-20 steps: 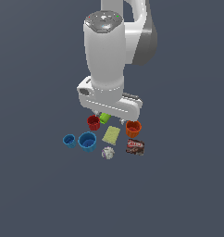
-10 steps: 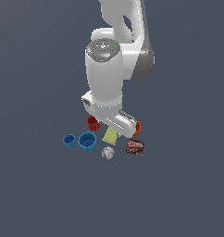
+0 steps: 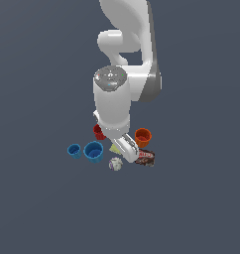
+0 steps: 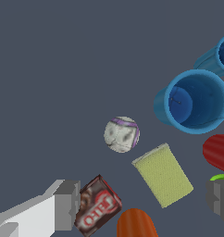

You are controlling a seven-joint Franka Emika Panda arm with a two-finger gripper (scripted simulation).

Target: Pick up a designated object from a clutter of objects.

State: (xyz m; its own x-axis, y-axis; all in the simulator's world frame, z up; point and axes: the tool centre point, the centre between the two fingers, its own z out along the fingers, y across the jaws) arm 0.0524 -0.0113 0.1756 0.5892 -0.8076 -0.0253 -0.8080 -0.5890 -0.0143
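Observation:
The whitish-grey mottled ball (image 3: 115,163) lies at the near edge of the clutter, and it shows free in the wrist view (image 4: 121,134). My gripper (image 3: 128,151) hangs low over the clutter, just behind the ball and toward the exterior view's right, not touching it. In the wrist view the gripper (image 4: 141,203) is open and empty, with its fingers (image 4: 63,206) spread wide over the yellow-green pad (image 4: 163,174) and the brown packet (image 4: 97,206). The pad is mostly hidden by the hand in the exterior view (image 3: 114,148).
Two blue cups (image 3: 93,152) (image 3: 74,151) stand on the exterior view's left of the ball. A red cup (image 3: 98,132) and an orange cup (image 3: 143,137) stand behind. The brown packet (image 3: 145,157) lies at the right. A green cylinder (image 4: 220,177) peeks by one finger.
The arm has come down toward the clutter. The hand now sits low over the pad and hides the green cylinder in the exterior view. The objects have not moved.

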